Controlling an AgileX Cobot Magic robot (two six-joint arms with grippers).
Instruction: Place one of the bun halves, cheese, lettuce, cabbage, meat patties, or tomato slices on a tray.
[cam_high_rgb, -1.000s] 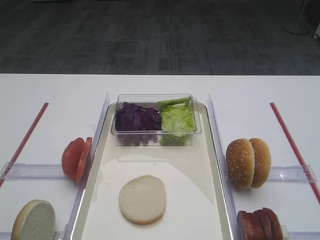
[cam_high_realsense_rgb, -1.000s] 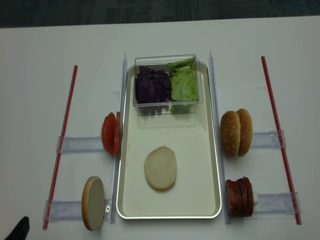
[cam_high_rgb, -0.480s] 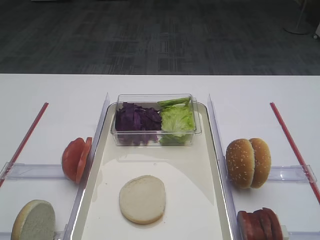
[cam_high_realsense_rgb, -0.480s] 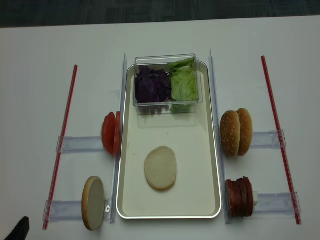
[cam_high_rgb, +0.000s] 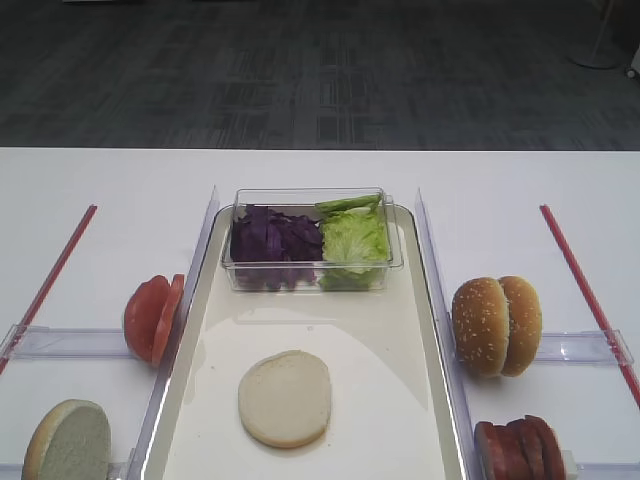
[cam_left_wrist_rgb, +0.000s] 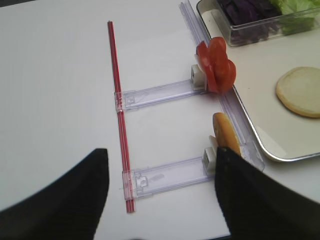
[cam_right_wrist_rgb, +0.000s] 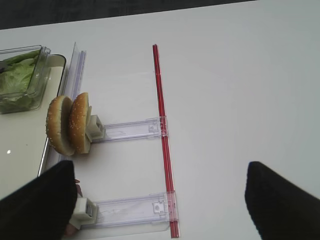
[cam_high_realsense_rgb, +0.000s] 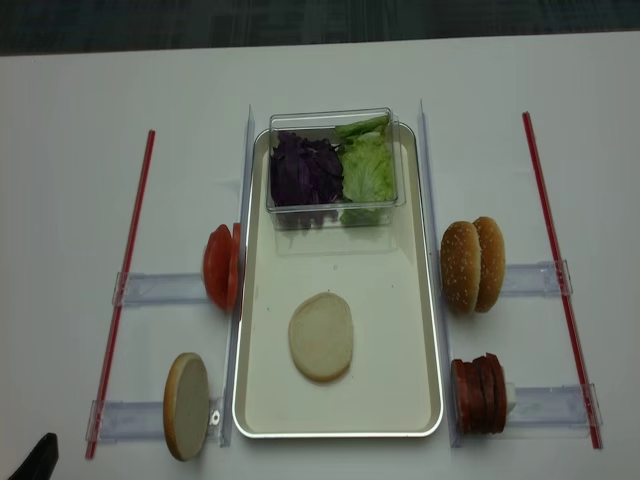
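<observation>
Both of my pincers hung back over the counter edges, holding nothing. On the left pincer (cam_left_wrist_rgb: 160, 200) the two dark fingers (cam_left_wrist_rgb: 55, 200) stood well apart above the near rack; on the right pincer (cam_right_wrist_rgb: 160, 200) the fingers (cam_right_wrist_rgb: 282, 197) were likewise spread wide, with the near right rack and red strip between them.

Biggest of all was the white counter (cam_high_rgb: 90, 180). Along its middle lay the tray (cam_high_realsense_rgb: 415, 300) — long, cream-white, metal-rimmed. At the tray's far end sat a clear plastic box (cam_high_realsense_rgb: 332, 118), the cabbage (cam_high_realsense_rgb: 305, 170) in its left half and the lettuce (cam_high_realsense_rgb: 368, 170) in its right. Two red strips (cam_high_realsense_rgb: 130, 280) ran along the outer sides, each joined to a pair of clear plastic racks (cam_high_realsense_rgb: 155, 290).

One pale bun half (cam_high_realsense_rgb: 321, 336) lay flat on the tray's near half, cut face up, apart from the box. A second bun half (cam_high_realsense_rgb: 186, 405) stood on edge in the near left rack, just outside the tray rim. The sesame-seeded halves (cam_high_realsense_rgb: 473, 265) stood upright together in the far right rack. The tomato slices (cam_high_realsense_rgb: 220, 266) stood on edge in the far left rack, beside the tray — and the meat patties (cam_high_realsense_rgb: 478, 395) were packed upright in the near right rack.
</observation>
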